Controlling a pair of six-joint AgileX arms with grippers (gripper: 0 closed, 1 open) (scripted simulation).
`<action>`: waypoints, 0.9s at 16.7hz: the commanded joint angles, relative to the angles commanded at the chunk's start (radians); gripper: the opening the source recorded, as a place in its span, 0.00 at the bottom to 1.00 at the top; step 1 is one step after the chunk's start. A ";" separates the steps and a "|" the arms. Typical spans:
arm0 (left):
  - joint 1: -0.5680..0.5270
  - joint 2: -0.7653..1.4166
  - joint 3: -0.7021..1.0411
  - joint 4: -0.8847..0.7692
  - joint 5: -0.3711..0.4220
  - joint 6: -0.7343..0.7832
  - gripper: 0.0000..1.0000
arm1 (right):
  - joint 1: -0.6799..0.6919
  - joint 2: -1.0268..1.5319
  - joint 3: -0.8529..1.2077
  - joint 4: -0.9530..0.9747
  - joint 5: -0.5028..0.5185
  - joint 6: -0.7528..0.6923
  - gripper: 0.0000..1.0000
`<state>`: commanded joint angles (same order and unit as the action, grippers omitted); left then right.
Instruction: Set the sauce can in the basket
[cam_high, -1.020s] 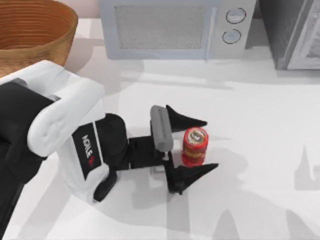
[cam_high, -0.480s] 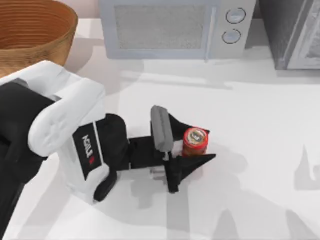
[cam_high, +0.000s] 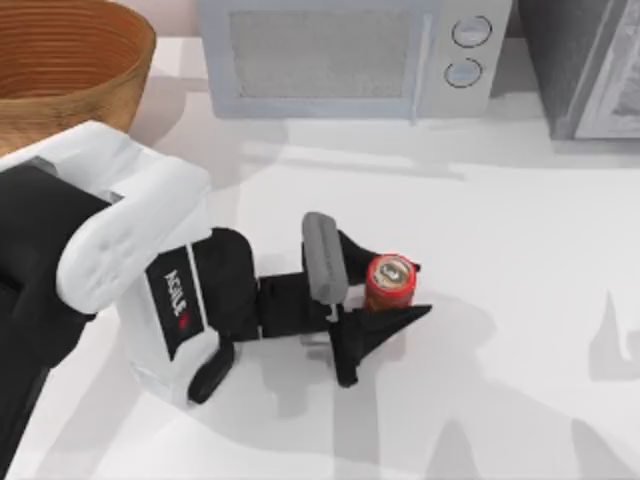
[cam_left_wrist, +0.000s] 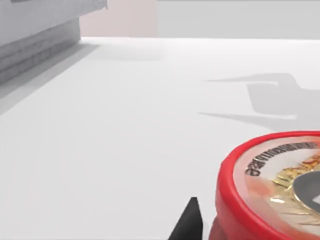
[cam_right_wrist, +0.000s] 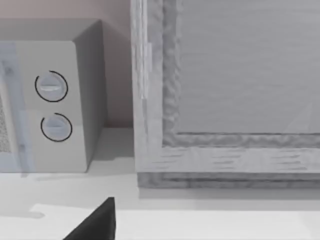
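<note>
Sauce can (cam_high: 390, 283) stands upright on the white table (cam_high: 520, 250), a little below the centre in the top view. The left gripper (cam_high: 385, 290) has its two black fingers pressed against the can's sides, one from 11 o'clock and one from 5 o'clock, so it is closed on the can. The basket (cam_high: 70, 60) sits in the corner at about 10 o'clock from the can, well apart from it, and a microwave (cam_high: 350, 55) stands at 12 o'clock. I judge that the step in hand is the grasp and the lift. To do it well, the grip should stay firm and the can should rise straight up before any travel toward the basket, high enough to pass over the rim. The left arm reaches in from the table's left side, with its wrist low and stretched toward 3 o'clock, almost level with the table.

In the left wrist view the can's red rim and printed top are very close, and one black fingertip (cam_left_wrist: 187, 222) is just beside the can's wall.

In the right wrist view the microwave's two knobs (cam_right_wrist: 52, 107) and a grey cabinet (cam_right_wrist: 230, 90) are visible. One dark fingertip (cam_right_wrist: 97, 222) of the right gripper shows at the edge; I cannot tell how far it is open. This arm looks parked.
</note>
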<state>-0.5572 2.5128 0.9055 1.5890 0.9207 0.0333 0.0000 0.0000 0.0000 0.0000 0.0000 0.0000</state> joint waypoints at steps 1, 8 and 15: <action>0.000 0.000 0.000 0.000 0.000 0.000 0.00 | 0.000 0.000 0.000 0.000 0.000 0.000 1.00; 0.013 -0.013 0.011 -0.011 0.012 0.008 0.00 | 0.000 0.000 0.000 0.000 0.000 0.000 1.00; 0.312 -0.232 0.216 -0.309 0.173 0.090 0.00 | 0.000 0.000 0.000 0.000 0.000 0.000 1.00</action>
<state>-0.2456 2.2807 1.1219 1.2802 1.0935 0.1231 0.0000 0.0000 0.0000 0.0000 0.0000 0.0000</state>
